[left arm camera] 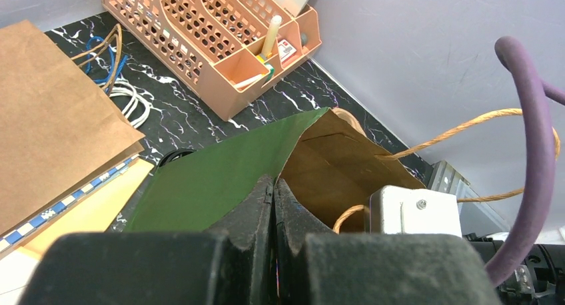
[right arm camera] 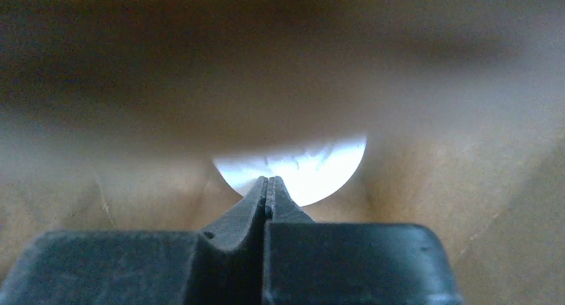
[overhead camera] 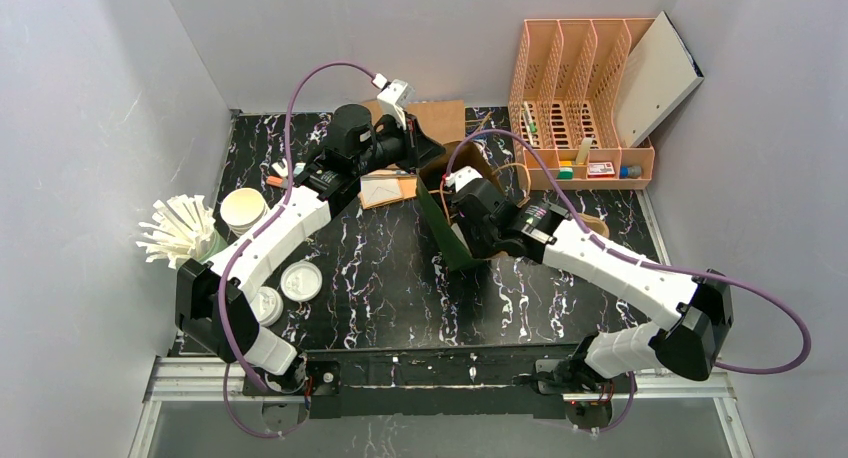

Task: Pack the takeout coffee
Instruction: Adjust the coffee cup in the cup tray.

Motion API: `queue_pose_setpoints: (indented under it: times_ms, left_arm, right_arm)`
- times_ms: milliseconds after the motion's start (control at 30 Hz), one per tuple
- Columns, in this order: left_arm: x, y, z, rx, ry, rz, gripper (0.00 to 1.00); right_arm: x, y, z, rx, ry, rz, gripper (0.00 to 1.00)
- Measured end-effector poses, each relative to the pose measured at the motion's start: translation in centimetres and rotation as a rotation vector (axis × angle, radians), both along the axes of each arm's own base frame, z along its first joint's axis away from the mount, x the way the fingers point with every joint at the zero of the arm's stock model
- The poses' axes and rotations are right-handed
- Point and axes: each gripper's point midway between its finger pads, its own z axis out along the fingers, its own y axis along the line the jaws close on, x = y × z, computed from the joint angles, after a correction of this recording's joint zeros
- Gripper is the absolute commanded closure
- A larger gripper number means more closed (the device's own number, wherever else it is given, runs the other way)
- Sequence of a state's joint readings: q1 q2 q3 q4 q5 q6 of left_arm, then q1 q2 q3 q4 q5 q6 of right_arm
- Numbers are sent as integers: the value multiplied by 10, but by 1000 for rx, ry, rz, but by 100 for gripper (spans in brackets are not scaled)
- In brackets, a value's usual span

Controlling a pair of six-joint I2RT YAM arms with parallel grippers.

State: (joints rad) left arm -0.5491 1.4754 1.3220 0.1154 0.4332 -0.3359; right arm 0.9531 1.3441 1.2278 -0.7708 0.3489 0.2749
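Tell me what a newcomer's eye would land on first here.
The green paper bag standing open mid-table draws the eye, with the right gripper shut and deep inside it, just above a white disc. The left gripper is shut at the bag's rim, apparently pinching it. In the far right corner stands a peach desk organizer.
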Motion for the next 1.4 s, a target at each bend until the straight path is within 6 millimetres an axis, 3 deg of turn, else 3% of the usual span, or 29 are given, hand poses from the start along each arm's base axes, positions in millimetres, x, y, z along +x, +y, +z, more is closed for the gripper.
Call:
queue_pose_setpoints:
  times_ms: [33, 167, 233, 367, 500, 600, 667, 967, 1233, 1400]
  left_arm:
    - [0, 0, 0, 0, 0, 0, 100]
    - [0, 0, 0, -1, 0, -2, 100]
    - [0, 0, 1, -3, 0, -4, 100]
    - [-2, -2, 1, -11, 11, -12, 100]
    - [-4, -3, 1, -19, 21, -19, 100]
    - [-5, -3, 2, -23, 26, -22, 100]
    - [-5, -3, 2, -25, 29, -22, 100]
    - [-7, -4, 2, -34, 43, -27, 100]
    - [-7, -5, 3, -40, 51, -26, 100]
    - [-4, -2, 2, -38, 50, -12, 100]
  right_arm:
    - [-2, 0, 0, 1, 9, 3, 82]
    - [-4, 0, 4, 1, 13, 17, 69]
    - [-3, 0, 10, 3, 5, 23, 66]
    - [4, 5, 31, 33, -35, 16, 51]
    - [10, 7, 45, 56, -72, -1, 33]
    - [14, 6, 43, 39, -83, -16, 11]
    - [18, 6, 39, 22, -88, -24, 2]
    - [40, 16, 9, -54, -84, -47, 2]
    - [58, 13, 7, -26, -82, -75, 2]
    - [59, 18, -1, -17, -51, -60, 2]
